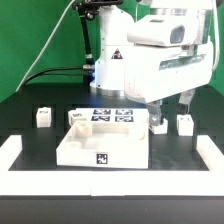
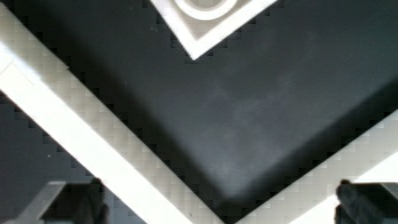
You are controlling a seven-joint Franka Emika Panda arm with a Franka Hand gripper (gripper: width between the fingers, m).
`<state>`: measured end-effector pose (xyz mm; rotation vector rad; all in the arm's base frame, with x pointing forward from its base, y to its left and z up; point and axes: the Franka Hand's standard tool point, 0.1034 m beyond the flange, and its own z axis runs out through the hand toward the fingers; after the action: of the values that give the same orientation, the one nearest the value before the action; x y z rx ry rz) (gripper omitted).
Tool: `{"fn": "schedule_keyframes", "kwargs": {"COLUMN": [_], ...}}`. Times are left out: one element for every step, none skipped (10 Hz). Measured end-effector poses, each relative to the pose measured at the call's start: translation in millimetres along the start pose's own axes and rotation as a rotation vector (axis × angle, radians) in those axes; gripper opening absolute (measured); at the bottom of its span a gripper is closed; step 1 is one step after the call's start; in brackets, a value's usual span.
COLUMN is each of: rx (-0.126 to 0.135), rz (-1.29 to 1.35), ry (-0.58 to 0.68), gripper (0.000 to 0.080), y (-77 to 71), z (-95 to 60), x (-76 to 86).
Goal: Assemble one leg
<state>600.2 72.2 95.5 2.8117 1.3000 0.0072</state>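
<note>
Black tabletop (image 1: 110, 195), green backdrop behind. Over the exterior view's right, the gripper (image 1: 174, 106) hangs with its fingers (image 2: 75, 205) spread wide, grasping nothing. One leg (image 1: 160, 124) stands on the table roughly beneath it, a second leg (image 1: 185, 124) just beside. The white panel (image 1: 100, 145) carries a tag (image 1: 101, 157), too small to read.

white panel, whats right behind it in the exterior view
The marker board lies flat behind the panel. Its near edge is hidden by the panel's back wall.
</note>
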Motion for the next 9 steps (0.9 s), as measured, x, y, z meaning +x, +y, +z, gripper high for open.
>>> {"fn": "schedule_keyframes", "kwargs": {"rx": [0.0,0.0,0.0,0.001,0.002,0.002,0.002,0.002,0.002], "rz": [0.0,0.0,0.0,0.001,0.001,0.001,0.001,0.001,0.001], "ry": [0.0,0.0,0.0,0.001,0.0,0.0,0.0,0.0,0.0], "gripper": [0.065,0.065,0.065,0.065,0.065,0.065,0.065,0.065,0.065], "y": [0.0,0.0,-0.2,-0.5,-0.5,-0.5,-0.6,-0.6,-0.6], "z": [0.0,0.1,0.1,0.2,0.3,0.3,0.4,0.4,0.4], "x": [0.0,0.0,0.2,0.2,0.1,0.0,-0.1,-0.1,-0.1]}}
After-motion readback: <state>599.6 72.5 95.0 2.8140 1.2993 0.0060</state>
